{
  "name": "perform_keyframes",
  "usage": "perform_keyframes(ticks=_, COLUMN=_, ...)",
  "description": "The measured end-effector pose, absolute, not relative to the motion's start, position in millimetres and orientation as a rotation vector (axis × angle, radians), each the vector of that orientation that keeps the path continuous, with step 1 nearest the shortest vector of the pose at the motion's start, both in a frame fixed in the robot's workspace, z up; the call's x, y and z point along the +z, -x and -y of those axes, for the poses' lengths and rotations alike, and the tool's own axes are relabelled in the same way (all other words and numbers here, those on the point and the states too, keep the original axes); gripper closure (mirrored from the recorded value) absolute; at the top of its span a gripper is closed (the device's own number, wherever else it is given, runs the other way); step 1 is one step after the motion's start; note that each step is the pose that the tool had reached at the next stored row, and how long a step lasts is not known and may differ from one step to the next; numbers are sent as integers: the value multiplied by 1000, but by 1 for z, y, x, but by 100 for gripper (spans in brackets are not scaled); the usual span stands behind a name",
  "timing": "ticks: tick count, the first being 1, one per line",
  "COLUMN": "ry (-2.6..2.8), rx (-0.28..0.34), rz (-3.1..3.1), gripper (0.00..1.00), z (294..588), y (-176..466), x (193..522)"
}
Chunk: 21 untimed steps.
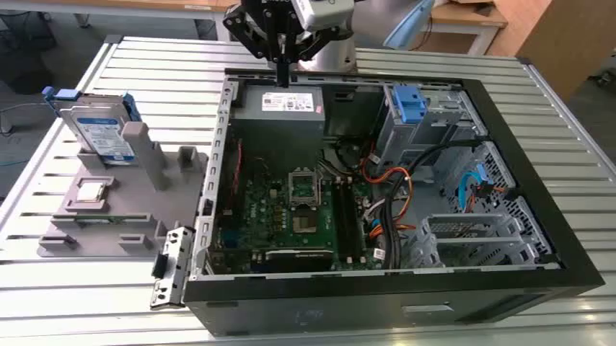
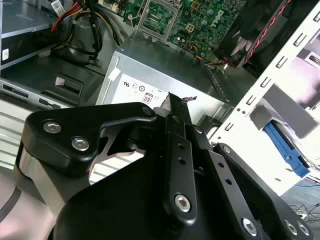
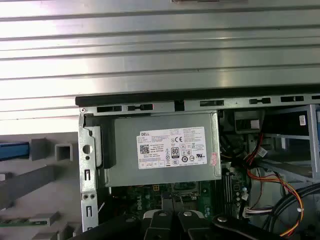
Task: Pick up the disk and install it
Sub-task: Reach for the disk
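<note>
The disk (image 1: 99, 132) is seen standing on edge in a slot of the grey fixture (image 1: 115, 209), outside the open computer case (image 1: 539, 216), on the slatted metal table (image 1: 144, 58) at the exterior view's left. Its blue-and-white label is turned toward the camera, its long axis appears to run roughly upright with a slight lean, and the blue bracket is visible along its edges. It is not touched by anything but the fixture.

The gripper (image 1: 282, 76) is pictured well apart from it, toward the exterior view's right and farther back, hanging point-down over the grey metal box (image 1: 288, 107) in the case's far corner. In the first wrist view that box (image 3: 165, 150) and its white sticker are seen directly below. The fingers (image 2: 175, 145) are drawn together and nothing is carried between them.

The case's side wall and a stretch of bare fixture lie between tool and disk, so the separation is judged to be mainly sideways. Nothing of the installation appears to be done.
</note>
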<state>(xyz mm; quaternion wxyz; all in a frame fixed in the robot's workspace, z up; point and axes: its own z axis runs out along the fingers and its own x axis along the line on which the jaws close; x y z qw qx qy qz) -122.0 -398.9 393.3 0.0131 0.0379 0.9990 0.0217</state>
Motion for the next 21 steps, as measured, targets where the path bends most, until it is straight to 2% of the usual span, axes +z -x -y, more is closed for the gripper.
perform_keyframes(ticks=21, ry=-118, rx=68, rz=-3112, gripper=90, z=399, y=132, x=393)
